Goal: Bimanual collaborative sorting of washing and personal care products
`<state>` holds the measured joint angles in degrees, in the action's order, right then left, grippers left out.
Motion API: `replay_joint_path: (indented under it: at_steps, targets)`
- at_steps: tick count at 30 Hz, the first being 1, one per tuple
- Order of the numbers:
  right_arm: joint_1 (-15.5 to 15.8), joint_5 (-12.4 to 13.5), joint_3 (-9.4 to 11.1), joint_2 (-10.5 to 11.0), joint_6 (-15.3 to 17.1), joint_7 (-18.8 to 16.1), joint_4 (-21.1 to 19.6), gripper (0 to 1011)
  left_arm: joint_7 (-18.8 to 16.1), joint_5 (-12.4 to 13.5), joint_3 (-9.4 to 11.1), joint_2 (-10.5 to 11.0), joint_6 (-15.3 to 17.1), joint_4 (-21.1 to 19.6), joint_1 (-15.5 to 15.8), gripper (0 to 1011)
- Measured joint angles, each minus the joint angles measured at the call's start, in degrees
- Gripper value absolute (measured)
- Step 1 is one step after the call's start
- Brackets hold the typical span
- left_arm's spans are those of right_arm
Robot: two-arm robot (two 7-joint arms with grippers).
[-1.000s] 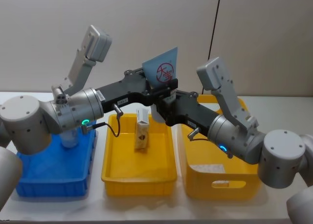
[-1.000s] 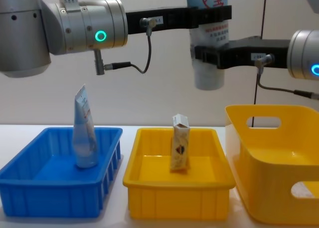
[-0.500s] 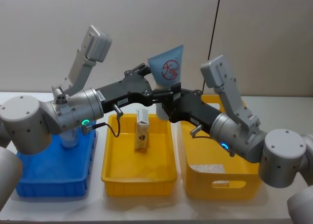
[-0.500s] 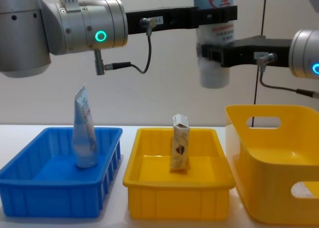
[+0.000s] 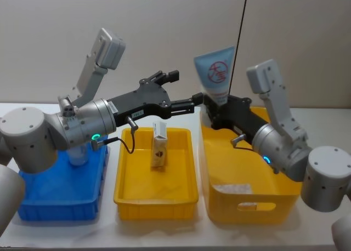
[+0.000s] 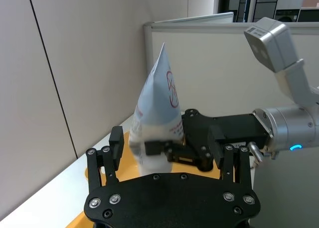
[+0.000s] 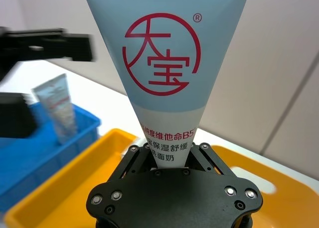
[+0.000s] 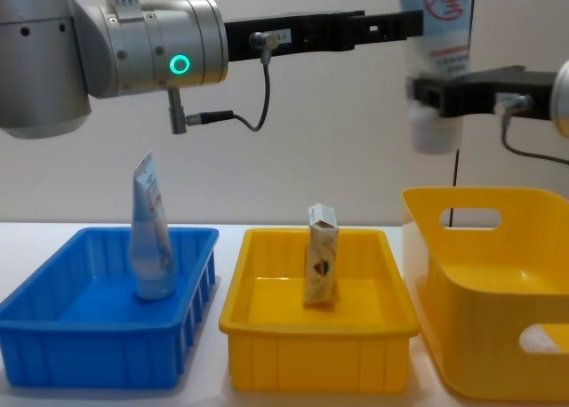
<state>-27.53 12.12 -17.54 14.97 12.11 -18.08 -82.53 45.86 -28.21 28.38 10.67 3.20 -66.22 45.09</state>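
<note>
My right gripper (image 5: pixel 213 109) is shut on the lower end of the pale-blue pouch (image 5: pixel 215 74) with the red logo. It holds the pouch upright above the deep yellow bin (image 5: pixel 247 207). In the right wrist view the pouch (image 7: pixel 162 63) rises from between the gripper's (image 7: pixel 167 156) jaws. My left gripper (image 5: pixel 184 90) hangs open and empty just left of the pouch, above the shallow yellow tray (image 5: pixel 153 199). A white-and-tan carton (image 8: pixel 322 267) stands upright in that tray. A whitish tube (image 8: pixel 151 229) stands in the blue bin (image 8: pixel 89 354).
The three bins stand side by side on the white table: blue left, shallow yellow tray (image 8: pixel 311 354) in the middle, deep yellow bin (image 8: pixel 498 336) right. A wall is close behind them. Something white lies at the deep bin's bottom.
The left gripper let go of the pouch and stayed in place. The right gripper carried the pouch to the right, from above the middle tray to above the deep yellow bin.
</note>
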Motion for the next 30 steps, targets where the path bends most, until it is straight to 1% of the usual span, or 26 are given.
replay_joint_path:
  at_steps: [3, 6, 13, 14, 16, 17, 18, 19, 20, 21, 22, 23, 25, 26, 27, 30]
  targets:
    - [0.4, -0.6, 1.2, 0.1, 0.3, 2.1, 0.1, 167, 0.0, 0.0, 0.0, 0.0, 0.0, 0.0, 0.0, 1001]
    - [0.6, -0.8, 1.8, 0.1, 0.6, 3.3, 0.2, 167, 0.0, 0.0, 0.0, 0.0, 0.0, 0.0, 0.0, 1001]
    - [1.6, -2.0, 4.2, 0.3, 1.5, 7.3, 0.8, 164, 0.0, 0.0, 0.0, 0.0, 0.0, 0.0, 0.0, 1001]
    - [1.7, -2.1, 4.4, 0.3, 1.6, 7.7, 0.8, 208, 0.0, 0.0, 0.0, 0.0, 0.0, 0.0, 0.0, 1001]
    - [1.9, -2.4, 4.9, 0.4, 1.8, 8.5, 1.0, 240, 0.0, 0.0, 0.0, 0.0, 0.0, 0.0, 0.0, 1001]
    - [2.1, -2.6, 5.4, 0.4, 2.0, 9.3, 1.2, 294, 0.0, 0.0, 0.0, 0.0, 0.0, 0.0, 0.0, 1001]
    - [2.1, -2.6, 5.6, 0.4, 2.0, 9.6, 1.2, 327, 0.0, 0.0, 0.0, 0.0, 0.0, 0.0, 0.0, 1001]
    - [2.3, -2.8, 6.0, 0.4, 2.1, 10.1, 1.4, 390, 0.0, 0.0, 0.0, 0.0, 0.0, 0.0, 0.0, 1001]
    - [2.4, -2.9, 6.2, 0.4, 2.2, 10.3, 1.5, 390, 0.0, 0.0, 0.0, 0.0, 0.0, 0.0, 0.0, 1001]
    - [2.5, -2.9, 6.3, 0.4, 2.2, 10.5, 1.6, 439, 0.0, 0.0, 0.0, 0.0, 0.0, 0.0, 0.0, 1001]
    - [2.6, -3.0, 6.7, 0.4, 2.2, 10.8, 1.7, 457, 0.0, 0.0, 0.0, 0.0, 0.0, 0.0, 0.0, 1001]
    - [2.7, -3.0, 6.9, 0.5, 2.2, 11.0, 1.8, 516, 0.0, 0.0, 0.0, 0.0, 0.0, 0.0, 0.0, 1001]
    - [2.8, -3.1, 7.2, 0.5, 2.2, 11.2, 2.0, 563, 0.0, 0.0, 0.0, 0.0, 0.0, 0.0, 0.0, 1001]
    - [2.9, -3.1, 7.4, 0.5, 2.2, 11.4, 2.1, 627, 0.0, 0.0, 0.0, 0.0, 0.0, 0.0, 0.0, 1001]
    - [2.9, -3.1, 7.5, 0.5, 2.2, 11.6, 2.1, 646, 0.0, 0.0, 0.0, 0.0, 0.0, 0.0, 0.0, 1001]
    - [3.1, -3.3, 7.9, 0.6, 2.2, 11.9, 2.3, 749, 0.0, 0.0, 0.0, 0.0, 0.0, 0.0, 0.0, 1001]
